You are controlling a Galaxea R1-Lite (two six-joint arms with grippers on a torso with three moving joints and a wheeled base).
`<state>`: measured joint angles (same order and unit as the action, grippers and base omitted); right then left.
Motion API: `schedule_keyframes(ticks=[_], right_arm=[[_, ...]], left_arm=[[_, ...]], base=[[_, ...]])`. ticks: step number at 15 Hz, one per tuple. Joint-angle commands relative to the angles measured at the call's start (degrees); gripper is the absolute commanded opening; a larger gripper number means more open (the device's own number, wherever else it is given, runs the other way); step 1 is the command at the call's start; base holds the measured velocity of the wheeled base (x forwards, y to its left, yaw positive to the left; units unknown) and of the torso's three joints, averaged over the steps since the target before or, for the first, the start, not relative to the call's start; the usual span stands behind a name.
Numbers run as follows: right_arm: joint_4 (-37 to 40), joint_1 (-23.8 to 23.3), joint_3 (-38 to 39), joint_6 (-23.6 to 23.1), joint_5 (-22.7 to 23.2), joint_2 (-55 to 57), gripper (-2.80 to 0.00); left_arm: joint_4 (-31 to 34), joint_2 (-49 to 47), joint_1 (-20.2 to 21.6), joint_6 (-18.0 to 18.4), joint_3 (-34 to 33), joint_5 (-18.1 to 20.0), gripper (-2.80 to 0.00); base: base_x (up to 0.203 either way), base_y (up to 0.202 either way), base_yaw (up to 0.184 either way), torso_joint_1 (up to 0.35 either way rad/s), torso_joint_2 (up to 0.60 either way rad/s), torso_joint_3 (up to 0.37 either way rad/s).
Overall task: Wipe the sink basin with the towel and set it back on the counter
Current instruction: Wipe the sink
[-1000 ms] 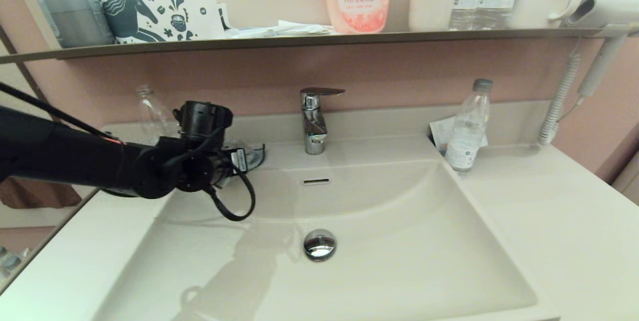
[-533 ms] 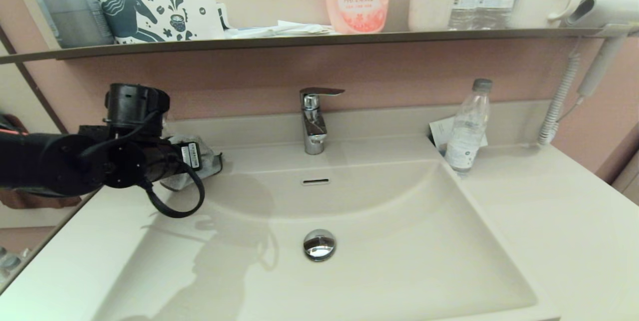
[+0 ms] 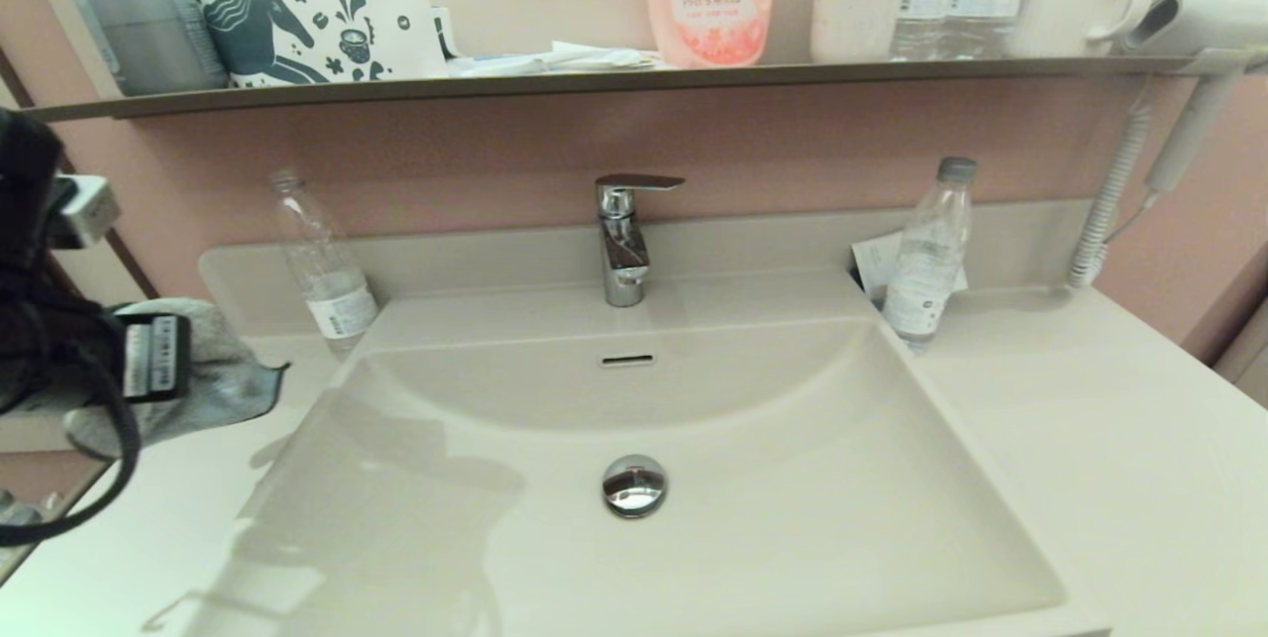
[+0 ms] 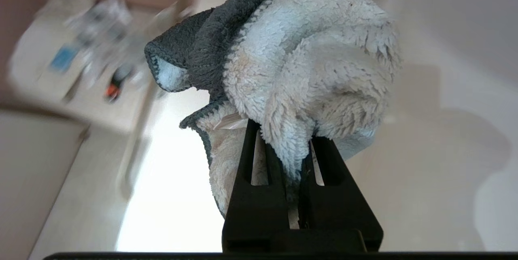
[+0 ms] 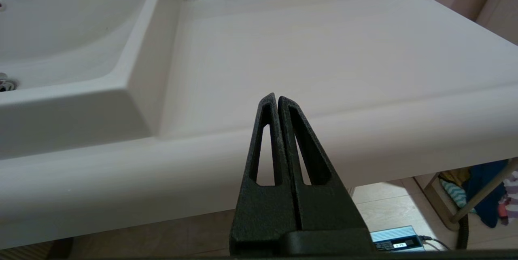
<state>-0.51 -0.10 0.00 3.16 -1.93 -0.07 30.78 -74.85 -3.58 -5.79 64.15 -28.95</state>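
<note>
The towel (image 3: 203, 374) hangs bunched in the left gripper (image 4: 300, 159), whose fingers pinch a fold of it, so most of the cloth bulges beyond the tips. It is held in the air over the left edge of the surface (image 3: 1090, 439), just outside the left rim of the sink basin (image 3: 792, 518), touching neither. The bare left strip of the surface lies directly below and slightly ahead of the gripper, so setting the towel down looks like a short descent rather than a reach. The bundle has no clear long axis. A clear plastic bottle (image 3: 322, 265) stands at the back left corner, near the basin's rim and behind the likely landing spot; it is the one thing to keep away from. The right gripper (image 5: 277, 100) rests with fingers pressed together, empty, before the front right edge of the surface, far from the towel.
</note>
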Motion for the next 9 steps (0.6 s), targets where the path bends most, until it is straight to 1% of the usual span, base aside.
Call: schedule_keyframes(ticks=[1, 2, 3, 4, 5, 6, 7, 9], right_arm=[[0.0, 0.0, 0.0, 0.0, 0.0, 0.1, -2.80], [0.0, 0.0, 0.0, 0.0, 0.0, 0.1, -2.80], [0.0, 0.0, 0.0, 0.0, 0.0, 0.1, -2.80], [0.0, 0.0, 0.0, 0.0, 0.0, 0.1, -2.80], [0.0, 0.0, 0.0, 0.0, 0.0, 0.1, -2.80], [0.0, 0.0, 0.0, 0.0, 0.0, 0.1, -2.80], [0.0, 0.0, 0.0, 0.0, 0.0, 0.1, -2.80], [0.0, 0.0, 0.0, 0.0, 0.0, 0.1, -2.80]], left_arm=[[2.1, 4.6, 8.4, 1.1, -1.5, 1.6, -2.80], [2.5, 4.7, 12.0, 1.5, -3.5, 3.7, -2.80], [2.6, 4.4, 14.3, 1.7, -6.0, 5.4, -2.80], [2.5, 3.1, 15.8, 1.6, -7.8, 6.2, -2.80], [1.7, 1.4, 17.6, 1.4, -9.0, 6.5, -2.80], [-0.3, -0.3, 19.7, 1.3, -10.6, 6.9, -2.80], [-2.5, -1.4, 21.9, 1.2, -12.3, 8.4, -2.80], [-4.4, -2.7, 25.8, 1.2, -15.2, 14.3, -2.80]], base=[[0.000, 0.000, 0.000, 0.000, 0.00, 0.000], [0.000, 0.000, 0.000, 0.000, 0.00, 0.000], [0.000, 0.000, 0.000, 0.000, 0.00, 0.000], [0.000, 0.000, 0.000, 0.000, 0.00, 0.000], [0.000, 0.000, 0.000, 0.000, 0.00, 0.000], [0.000, 0.000, 0.000, 0.000, 0.00, 0.000], [0.000, 0.000, 0.000, 0.000, 0.00, 0.000], [0.000, 0.000, 0.000, 0.000, 0.00, 0.000]])
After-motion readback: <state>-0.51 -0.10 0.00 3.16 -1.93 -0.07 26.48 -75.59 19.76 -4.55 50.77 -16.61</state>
